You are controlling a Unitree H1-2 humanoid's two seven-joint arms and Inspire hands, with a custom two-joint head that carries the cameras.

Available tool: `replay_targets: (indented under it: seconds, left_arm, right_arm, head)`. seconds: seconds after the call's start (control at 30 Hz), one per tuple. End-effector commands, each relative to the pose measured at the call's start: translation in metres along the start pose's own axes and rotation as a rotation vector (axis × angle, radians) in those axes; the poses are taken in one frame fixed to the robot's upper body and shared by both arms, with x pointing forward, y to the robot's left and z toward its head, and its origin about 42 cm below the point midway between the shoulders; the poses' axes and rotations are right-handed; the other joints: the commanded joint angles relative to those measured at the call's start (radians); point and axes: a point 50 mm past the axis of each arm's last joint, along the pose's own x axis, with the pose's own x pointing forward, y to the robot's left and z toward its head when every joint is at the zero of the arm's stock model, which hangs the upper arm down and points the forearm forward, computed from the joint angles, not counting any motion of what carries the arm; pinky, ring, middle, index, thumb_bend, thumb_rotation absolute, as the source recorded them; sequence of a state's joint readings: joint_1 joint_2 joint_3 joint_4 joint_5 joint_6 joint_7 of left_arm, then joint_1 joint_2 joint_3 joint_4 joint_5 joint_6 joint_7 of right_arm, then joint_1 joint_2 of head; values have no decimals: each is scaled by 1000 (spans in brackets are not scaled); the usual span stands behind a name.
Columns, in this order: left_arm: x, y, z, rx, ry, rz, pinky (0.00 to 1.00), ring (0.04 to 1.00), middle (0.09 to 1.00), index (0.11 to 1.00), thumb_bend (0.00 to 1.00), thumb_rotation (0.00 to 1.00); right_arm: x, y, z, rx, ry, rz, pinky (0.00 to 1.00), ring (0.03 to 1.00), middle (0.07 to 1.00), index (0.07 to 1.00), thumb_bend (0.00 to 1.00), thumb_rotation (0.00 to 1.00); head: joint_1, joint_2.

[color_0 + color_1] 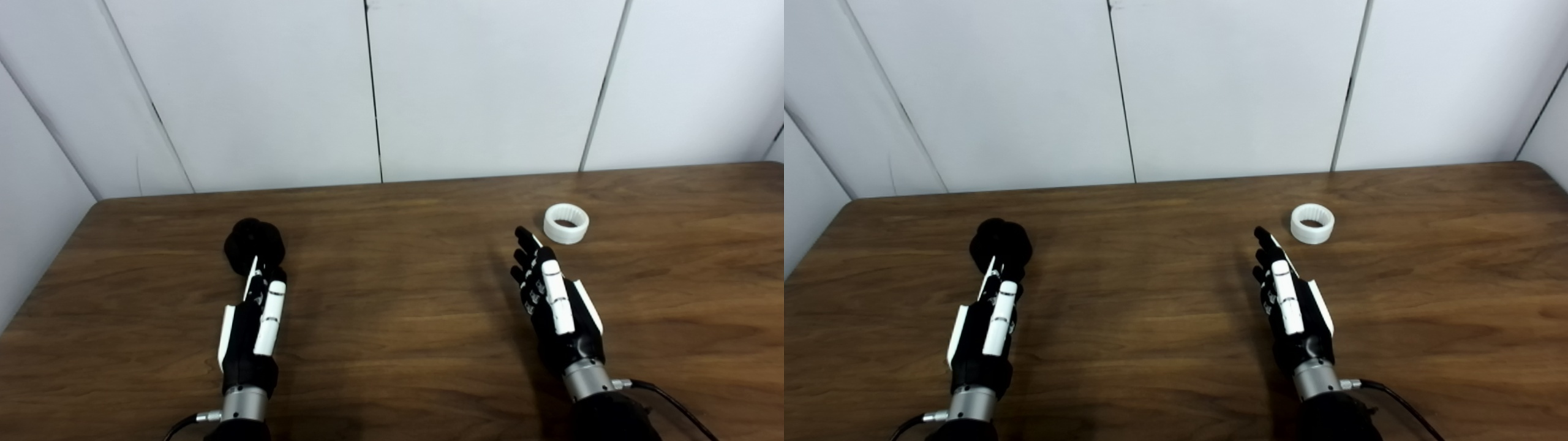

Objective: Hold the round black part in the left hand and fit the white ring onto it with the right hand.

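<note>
The round black part [254, 244] lies on the wooden table [398, 294] at the left. My left hand [254, 324] is held stretched out in the air just in front of it, fingers straight and reaching its near edge, holding nothing. The white ring [566, 223] lies flat on the table at the right. My right hand [554, 300] is open with fingers straight, its fingertips a short way to the near left of the ring, not touching it. The same layout shows in the right eye view, with the ring [1312, 223] and the black part [1001, 243].
White wall panels [392, 92] stand behind the table's far edge. A cable [674, 401] runs from my right wrist toward the lower right.
</note>
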State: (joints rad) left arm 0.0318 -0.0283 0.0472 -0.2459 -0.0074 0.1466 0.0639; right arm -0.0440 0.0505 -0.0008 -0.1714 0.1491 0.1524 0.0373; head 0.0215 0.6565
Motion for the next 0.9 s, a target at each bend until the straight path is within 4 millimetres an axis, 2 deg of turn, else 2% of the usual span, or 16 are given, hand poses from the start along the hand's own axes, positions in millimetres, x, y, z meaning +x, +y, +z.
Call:
replay_targets:
  seconds: [0.0,0.6,0.73,0.8,0.87]
  left_arm:
    - [8,-3,13,6,-69,-12,984,974,990,995,475,793]
    - [9,-4,13,23,-65,-5,963,973,989,998,491,787]
    - [7,0,18,125,-81,0,996,993,988,996,512,755]
    - [5,3,25,229,-112,19,958,976,970,981,473,712]
    - [4,6,32,322,-139,41,932,946,938,964,480,678]
  right_arm:
    - [7,6,15,7,-81,27,1000,1000,994,930,464,935]
    - [8,7,16,10,-84,33,1000,1000,993,929,475,918]
    - [10,7,16,12,-82,35,1000,1000,995,930,483,916]
    - [11,7,16,13,-82,36,1000,1000,993,929,489,908]
    - [11,7,16,8,-82,40,1000,1000,997,932,491,913]
  head:
    - [1,1]
    - [4,2]
    - [20,0]
    - [30,-1]
    - [38,-1]
